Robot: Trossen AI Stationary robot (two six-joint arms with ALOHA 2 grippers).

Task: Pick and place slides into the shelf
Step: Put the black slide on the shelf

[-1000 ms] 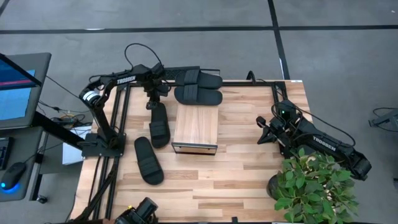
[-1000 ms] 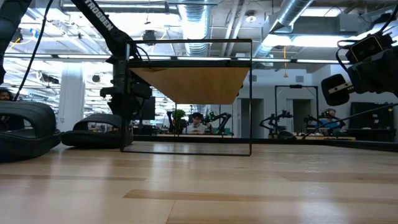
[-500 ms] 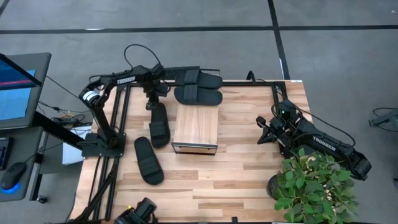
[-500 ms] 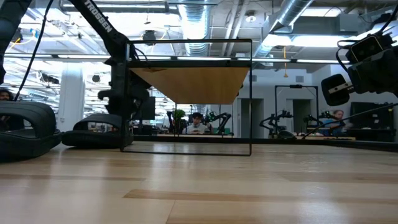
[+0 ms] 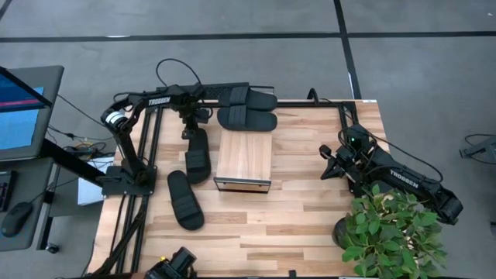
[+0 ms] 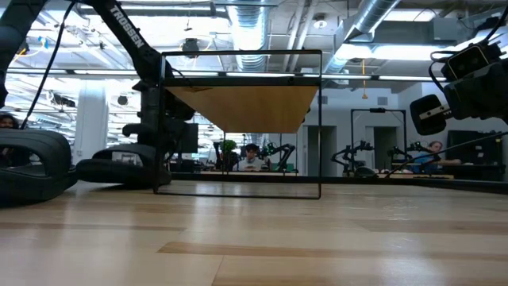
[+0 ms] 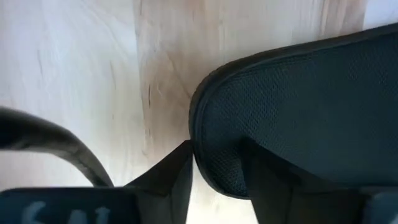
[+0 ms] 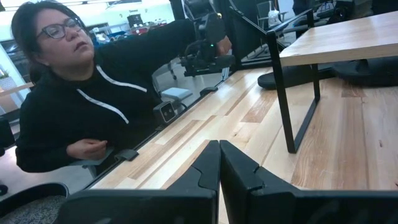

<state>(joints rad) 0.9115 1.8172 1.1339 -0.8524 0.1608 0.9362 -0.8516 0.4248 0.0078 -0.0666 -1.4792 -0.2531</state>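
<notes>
Nearest the front edge of the table (image 5: 310, 232), toward its left side, a spare slide (image 5: 184, 200) is lying loose and slightly askew, well apart from either arm. Just past it, my left pincer (image 5: 191, 130) is closing on the slide (image 5: 198, 156) that I am working on. In the left wrist view the rounded end of its sole (image 7: 286, 112) is sitting between my two fingers (image 7: 171, 177), which are closing on it from either side. The slide is resting on the table, just beside the left side of the shelf (image 5: 243, 159). Its long axis is running front to far, parallel to the shelf's long side, and I am closing on it at the far end. The shelf is lying directly to the right of my left pincer, so I am judging that the coming move is a short sideways carry. The left arm is clearly the nearer one for it. My right pincer (image 5: 330, 166) is waiting clenched and empty near the right edge. Farthest off, two more slides (image 5: 248, 108) are lying crosswise on top of the shelf, at its far end.
</notes>
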